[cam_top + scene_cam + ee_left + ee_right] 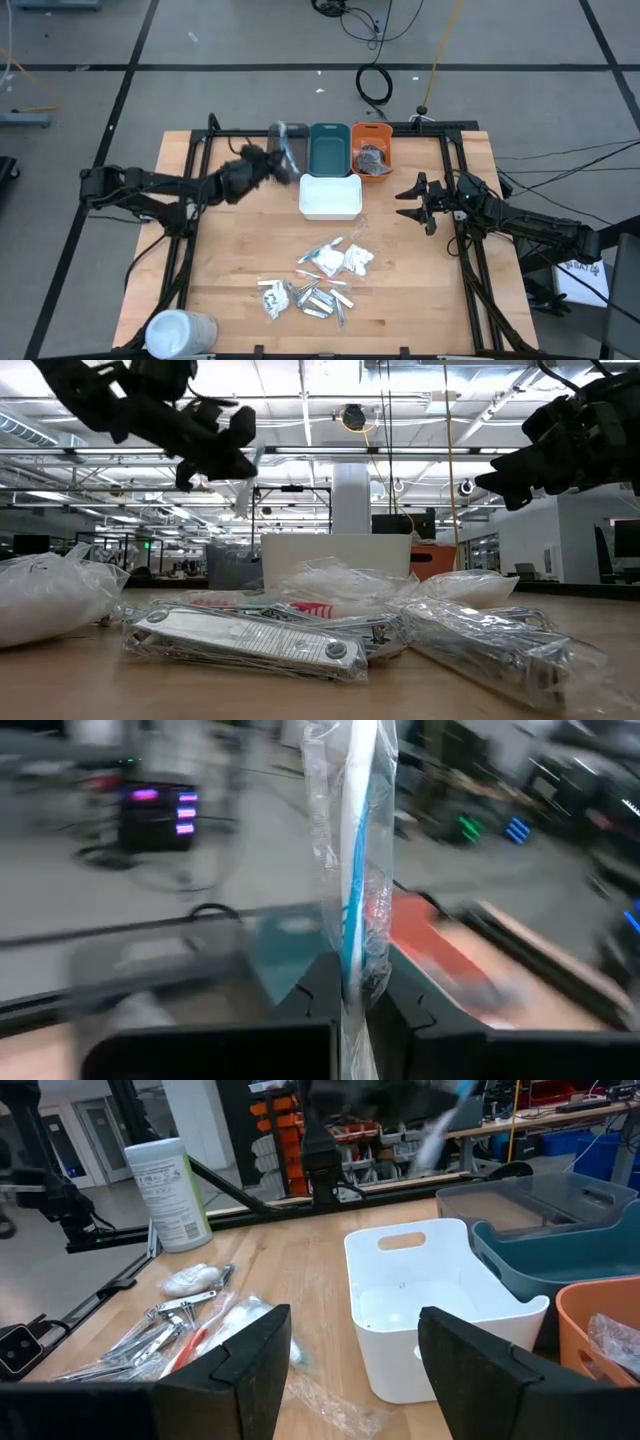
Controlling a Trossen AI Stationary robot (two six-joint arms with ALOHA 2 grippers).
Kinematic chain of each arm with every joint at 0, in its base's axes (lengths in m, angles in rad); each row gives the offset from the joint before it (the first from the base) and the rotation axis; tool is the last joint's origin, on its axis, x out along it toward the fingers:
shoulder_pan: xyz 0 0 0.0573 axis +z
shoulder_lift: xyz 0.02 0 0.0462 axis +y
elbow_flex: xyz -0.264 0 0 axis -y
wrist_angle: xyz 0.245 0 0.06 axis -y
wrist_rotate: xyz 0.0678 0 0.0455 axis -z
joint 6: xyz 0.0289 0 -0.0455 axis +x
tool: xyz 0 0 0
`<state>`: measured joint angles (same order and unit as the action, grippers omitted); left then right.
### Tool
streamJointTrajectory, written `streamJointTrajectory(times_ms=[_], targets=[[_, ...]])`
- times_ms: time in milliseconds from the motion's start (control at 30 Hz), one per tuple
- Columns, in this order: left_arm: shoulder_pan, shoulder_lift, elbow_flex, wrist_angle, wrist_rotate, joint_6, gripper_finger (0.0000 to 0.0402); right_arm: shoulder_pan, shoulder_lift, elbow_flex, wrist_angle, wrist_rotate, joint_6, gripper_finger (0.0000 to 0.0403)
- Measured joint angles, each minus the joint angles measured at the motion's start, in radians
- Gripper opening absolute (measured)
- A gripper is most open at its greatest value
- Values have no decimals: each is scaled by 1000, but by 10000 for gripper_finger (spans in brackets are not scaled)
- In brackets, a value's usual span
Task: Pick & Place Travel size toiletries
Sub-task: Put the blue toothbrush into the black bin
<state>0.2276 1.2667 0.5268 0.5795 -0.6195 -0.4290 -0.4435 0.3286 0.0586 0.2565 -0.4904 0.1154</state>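
Pinching a slim blue stick [352, 870] in crinkly clear wrap, left tool [350, 988]; right tool [352, 1342] agape.

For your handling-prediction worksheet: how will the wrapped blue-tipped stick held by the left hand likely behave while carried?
The wrapped blue-tipped stick stands upright above the left hand, so its core is probably stiff. Its loose clear wrap looks crinkly and probably slippery. It seems light, likely to swing if moved quickly.
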Motion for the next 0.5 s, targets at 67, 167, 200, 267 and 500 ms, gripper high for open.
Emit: streamJointTrajectory(times_ms=[67,167,200,267,500], targets=[[65,4,6,-5,-3,-49,8,0,0,0,0,0,0,208],[138,10,6,-5,3,-89,7,0,0,0,0,0,0,208],[157,16,6,-3,12,-98,10,0,0,0,0,0,0,208],[188,26,6,-11,42,-110,15,0,0,0,0,0,0,208],[229,133,9,-1,60,-130,6,0,0,0,1,23,-1,208]])
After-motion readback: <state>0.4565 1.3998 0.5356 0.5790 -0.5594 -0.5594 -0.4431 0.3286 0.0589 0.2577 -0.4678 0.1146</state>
